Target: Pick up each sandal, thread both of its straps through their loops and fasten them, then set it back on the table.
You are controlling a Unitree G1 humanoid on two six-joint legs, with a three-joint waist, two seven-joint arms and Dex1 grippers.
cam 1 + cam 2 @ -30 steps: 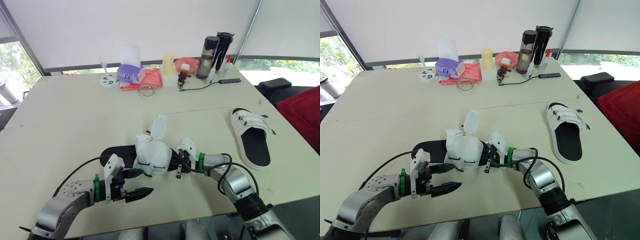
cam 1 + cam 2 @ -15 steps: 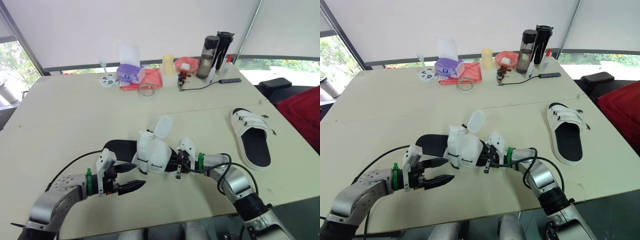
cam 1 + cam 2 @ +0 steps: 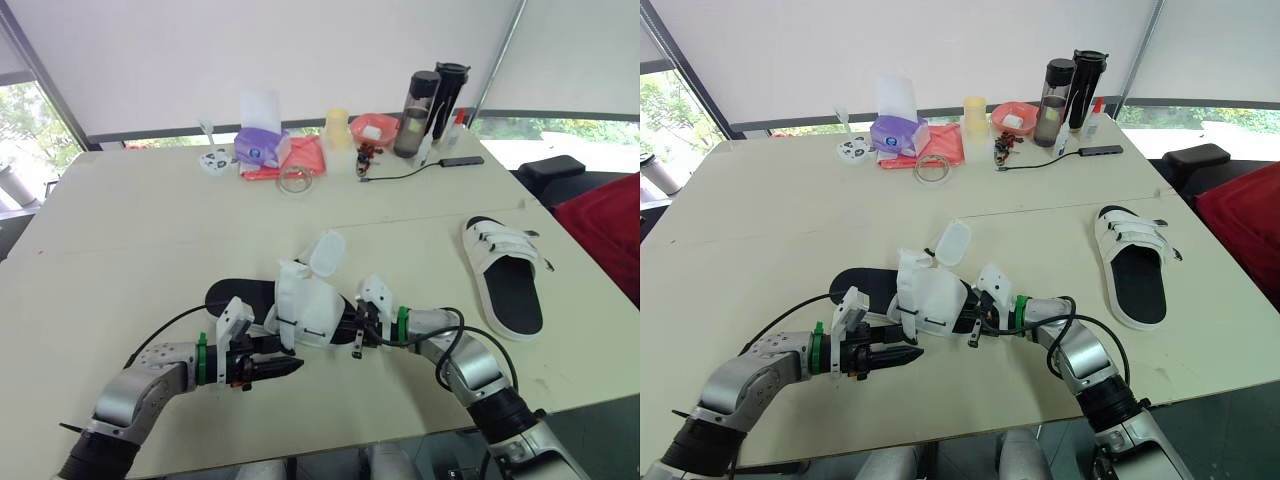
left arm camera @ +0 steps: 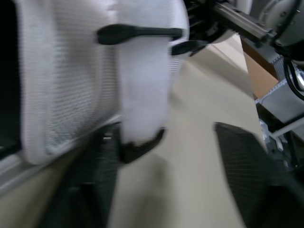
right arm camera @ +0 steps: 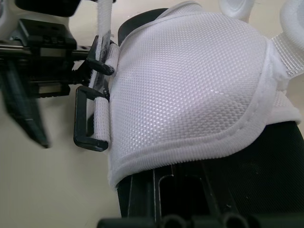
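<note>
A white mesh sandal (image 3: 305,315) with a black sole lies near the table's front middle, one strap flap (image 3: 325,252) standing up loose. My right gripper (image 3: 350,328) is shut on its right end. My left gripper (image 3: 288,367) sits low beside the sandal's left side, pointing at its black strap loops (image 5: 88,118). In the left wrist view a strap's loose end lies between the two spread fingers (image 4: 247,175), close to the other finger and not pinched. A second white sandal (image 3: 505,270), its straps fastened, rests at the right of the table.
Along the far edge stand a purple tissue box (image 3: 262,145), a tape roll (image 3: 295,180), a red bowl (image 3: 372,128), two dark bottles (image 3: 420,100) and a cable (image 3: 420,170). A red seat (image 3: 605,230) stands past the table's right edge.
My left gripper has moved right and in toward the sandal's side, and its fingers have narrowed. The right gripper and sandal have stayed in place.
</note>
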